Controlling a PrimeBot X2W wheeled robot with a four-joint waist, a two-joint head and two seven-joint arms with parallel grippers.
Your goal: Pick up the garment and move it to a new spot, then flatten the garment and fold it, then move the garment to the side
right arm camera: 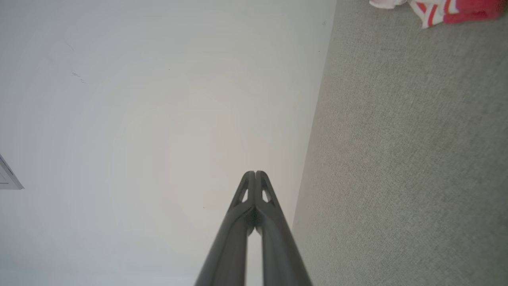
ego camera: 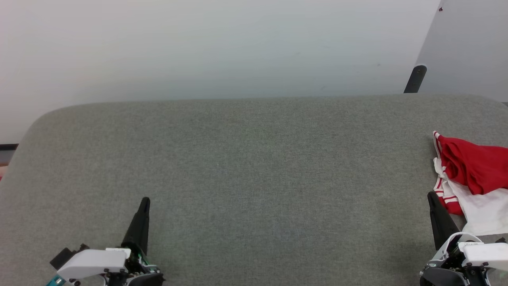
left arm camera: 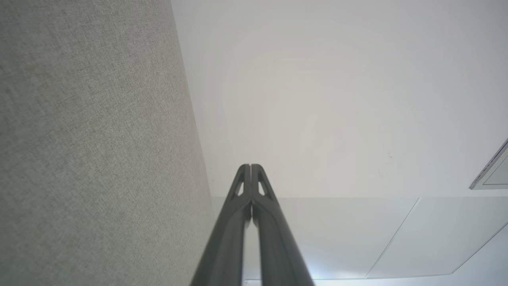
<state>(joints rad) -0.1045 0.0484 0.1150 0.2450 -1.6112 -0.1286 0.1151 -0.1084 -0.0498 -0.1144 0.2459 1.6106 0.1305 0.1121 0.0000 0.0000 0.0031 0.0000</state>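
Note:
The garment (ego camera: 472,178), red with white sleeves and red-white striped trim, lies crumpled at the far right edge of the grey cushioned surface (ego camera: 254,178); its lettering is hidden in the folds and part of it runs out of view. A corner of the garment (right arm camera: 448,8) shows at the top right of the right wrist view. My right gripper (ego camera: 431,196) is shut and empty, its tip just left of the white sleeve. My left gripper (ego camera: 145,201) is shut and empty at the lower left, far from the garment. Both pairs of fingers (left arm camera: 251,167) (right arm camera: 255,173) are pressed together.
A pale wall rises behind the grey surface. A dark post (ego camera: 415,78) stands at the back right beside a light panel (ego camera: 468,43). The surface ends in a rounded corner at the back left (ego camera: 43,115).

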